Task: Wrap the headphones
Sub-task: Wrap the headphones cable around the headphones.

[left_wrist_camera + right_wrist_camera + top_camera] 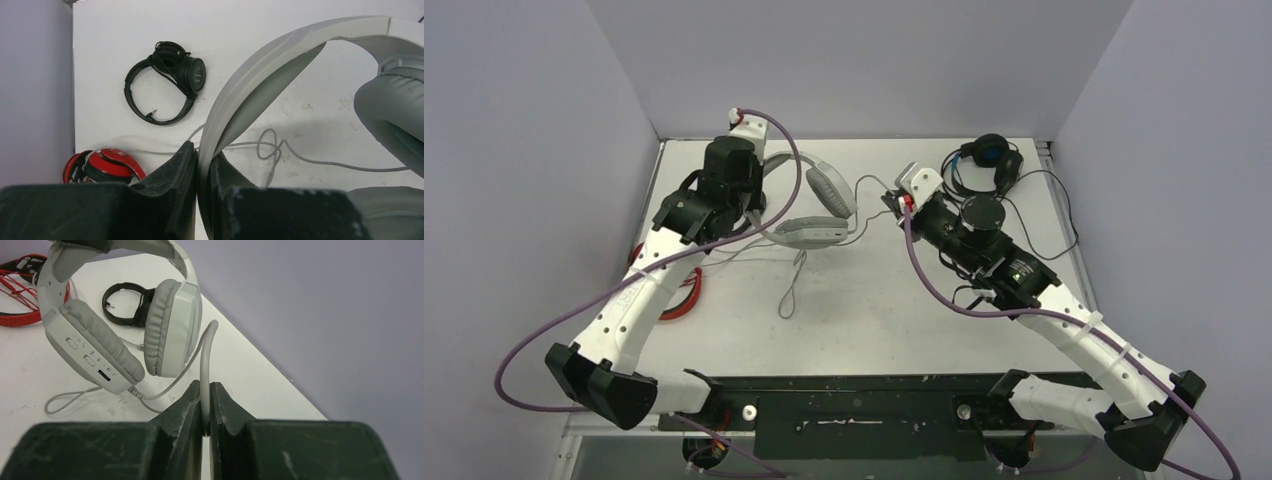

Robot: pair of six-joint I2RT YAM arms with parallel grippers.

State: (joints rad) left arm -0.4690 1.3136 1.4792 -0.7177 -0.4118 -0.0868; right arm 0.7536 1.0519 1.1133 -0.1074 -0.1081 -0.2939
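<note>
The larger white-grey headphones (816, 210) hang above the table's middle back, ear cups (172, 327) turned toward my right wrist camera. My left gripper (204, 167) is shut on their curved headband (280, 55), pinched between both fingers. My right gripper (205, 407) is shut on their thick white cable (204, 360), which rises straight out of the jaws. A thinner grey run of cable (792, 290) loops loosely across the table. The small all-black headphones (167, 82), the red-and-black pair (102, 167) and the black-and-blue pair (989, 160) lie apart from both grippers.
Grey walls close in the table (864, 330) at the back and both sides. The black-and-blue pair's thin black cable (1054, 210) sprawls near the right arm. Purple hoses (934, 280) arc off both arms.
</note>
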